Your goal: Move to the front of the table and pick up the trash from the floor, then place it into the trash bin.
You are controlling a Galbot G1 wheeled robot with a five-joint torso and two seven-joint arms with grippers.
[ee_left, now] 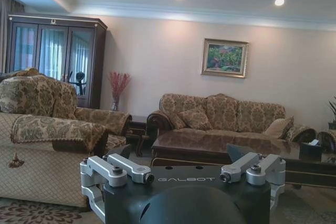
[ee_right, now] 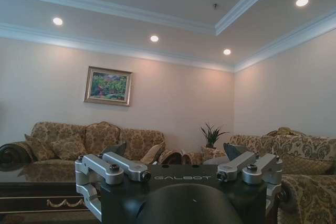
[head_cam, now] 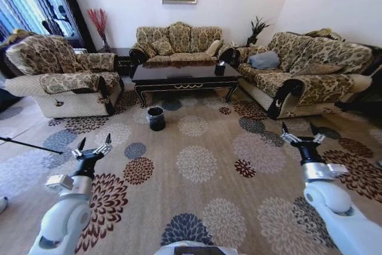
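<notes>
Black trash bin [head_cam: 156, 118] stood on the floor [head_cam: 197, 165] just before the table [head_cam: 185, 74].
Left end effector [head_cam: 94, 148] and right end effector [head_cam: 302, 137] hovered well short of it, both spread wide, gripping nothing.

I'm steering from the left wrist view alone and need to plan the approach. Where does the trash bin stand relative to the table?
Observer: The trash bin stands on the floor just in front of the table, near its left front leg, not touching it.
Operator: Where is the right gripper?
Observer: The right gripper hangs open above the floor, about level with the open left gripper.
Operator: What is right of the table?
Observer: A long patterned sofa with a blue-grey cushion on it.
</notes>
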